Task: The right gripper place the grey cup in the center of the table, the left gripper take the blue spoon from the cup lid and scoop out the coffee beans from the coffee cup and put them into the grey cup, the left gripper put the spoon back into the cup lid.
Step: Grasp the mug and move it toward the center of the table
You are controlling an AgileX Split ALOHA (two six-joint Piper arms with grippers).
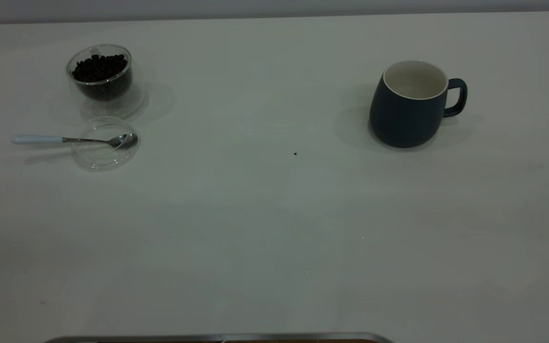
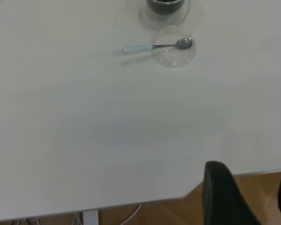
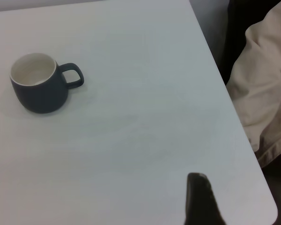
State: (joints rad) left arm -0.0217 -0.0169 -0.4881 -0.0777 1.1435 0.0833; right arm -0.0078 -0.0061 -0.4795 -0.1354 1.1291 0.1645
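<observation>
Grey cup, dark blue-grey, off-white inside, upright on right of white surface, handle toward right edge. Coffee cup, clear glass, heaped with coffee beans, far left. Cup lid just beside it; blue spoon's bowl resting in lid, pale handle jutting left. Left gripper at near edge, jaws spread, holding nothing. Right gripper jaws: cannot tell

Grey cup alone on the white table, seen from the right wrist.

The grey cup stands upright on the table, its off-white interior empty. Well apart from the cup, one dark finger of the right gripper hangs over the table near its rounded corner. Cream fabric lies beyond the table edge, far from the cup.
</observation>
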